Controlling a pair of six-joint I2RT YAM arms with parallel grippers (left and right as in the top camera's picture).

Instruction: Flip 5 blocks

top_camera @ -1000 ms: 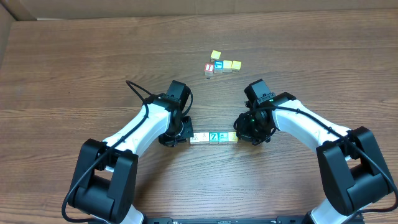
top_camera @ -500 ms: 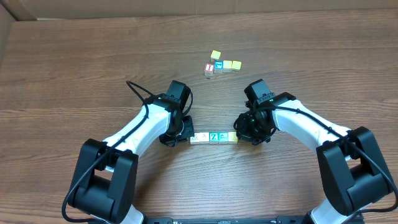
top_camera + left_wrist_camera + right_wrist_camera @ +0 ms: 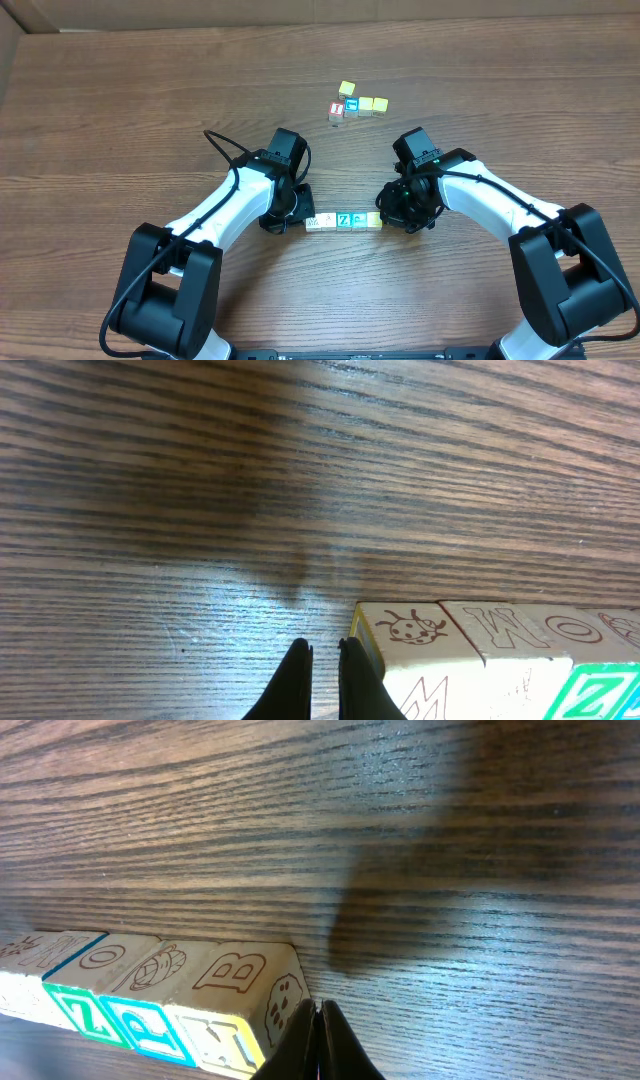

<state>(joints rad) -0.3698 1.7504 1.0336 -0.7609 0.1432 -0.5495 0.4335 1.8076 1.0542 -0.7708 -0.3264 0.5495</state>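
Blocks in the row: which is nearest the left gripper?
The ladybug block at the row's end, beside the left gripper; the green Z block and others lie farther along.

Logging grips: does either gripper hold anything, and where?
Nothing held: left gripper and right gripper are shut, empty, flanking the row of wooden alphabet cubes.

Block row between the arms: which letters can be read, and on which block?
"Z": green block, top face.
"O": green block's side face.
"B": pale yellow end block, side face.
"W" or "M": second white block.
Far cluster: too small to read.
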